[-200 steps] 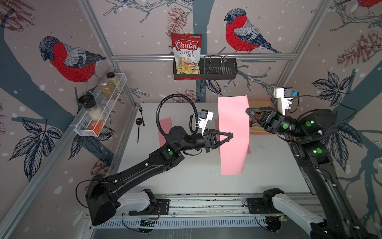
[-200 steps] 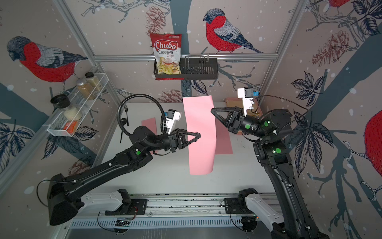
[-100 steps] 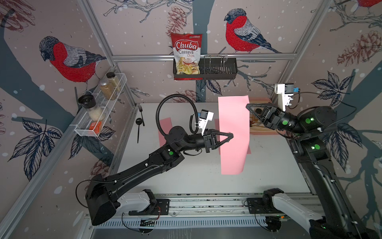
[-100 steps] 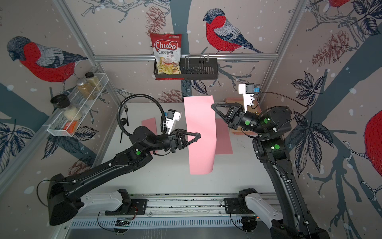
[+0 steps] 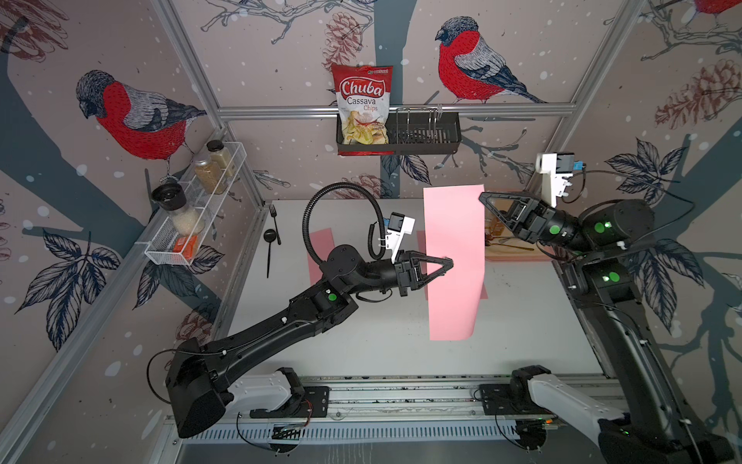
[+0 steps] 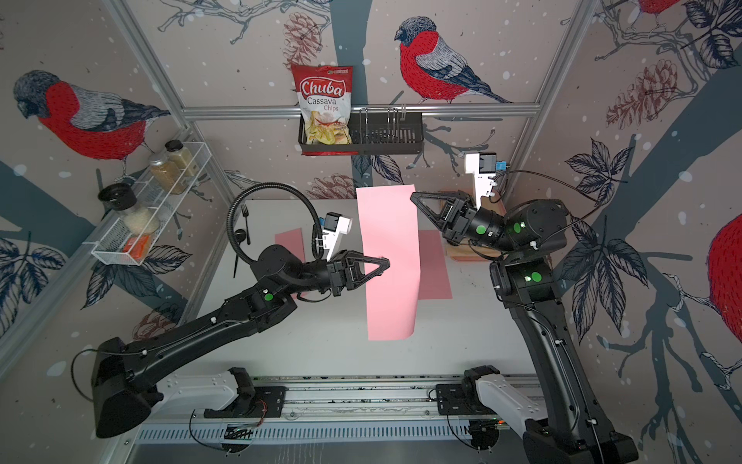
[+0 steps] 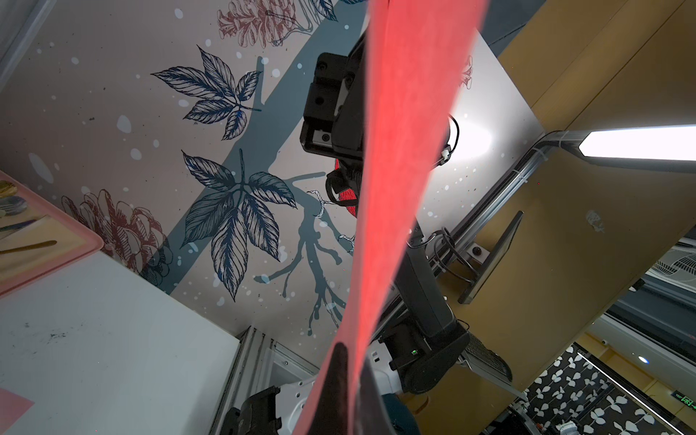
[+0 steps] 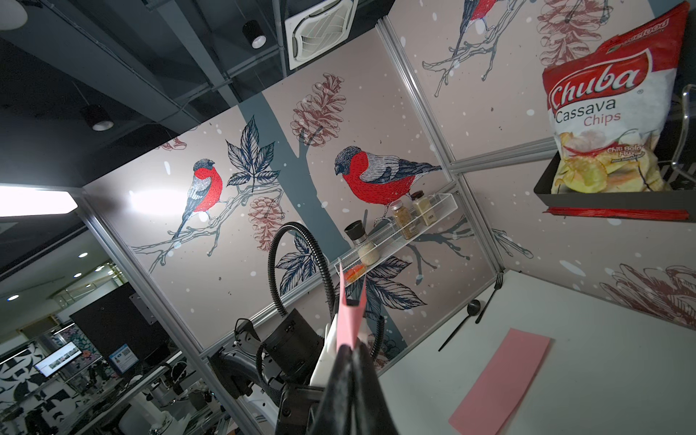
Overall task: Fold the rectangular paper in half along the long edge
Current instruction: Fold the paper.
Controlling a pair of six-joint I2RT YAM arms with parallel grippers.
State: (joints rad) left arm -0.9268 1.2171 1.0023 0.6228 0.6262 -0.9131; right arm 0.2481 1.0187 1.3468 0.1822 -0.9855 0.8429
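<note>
The pink rectangular paper point(image 5: 453, 281) point(image 6: 391, 289) hangs upright in the air above the white table point(image 5: 361, 329), its lower end curling slightly. My left gripper point(image 5: 450, 263) point(image 6: 386, 263) is shut on the middle of its left long edge. In the left wrist view the paper point(image 7: 399, 150) runs away from the left gripper point(image 7: 344, 350). My right gripper point(image 5: 482, 197) point(image 6: 412, 197) is shut on the top right corner. In the right wrist view a pink strip of the paper point(image 8: 350, 320) sticks out past the right gripper point(image 8: 352, 348).
Two more pink sheets lie flat on the table, one point(image 6: 289, 241) behind the left arm and one point(image 6: 431, 265) behind the held paper. A tray point(image 5: 518, 251) with cutlery sits back right. A black fork and spoon point(image 5: 273, 237) lie back left. A chips bag point(image 5: 363, 104) and a spice shelf point(image 5: 192, 209) hang on the walls.
My right gripper has moved a little toward the back wall and pinched fully shut on the paper's top corner. The left gripper and the paper have stayed nearly still.
</note>
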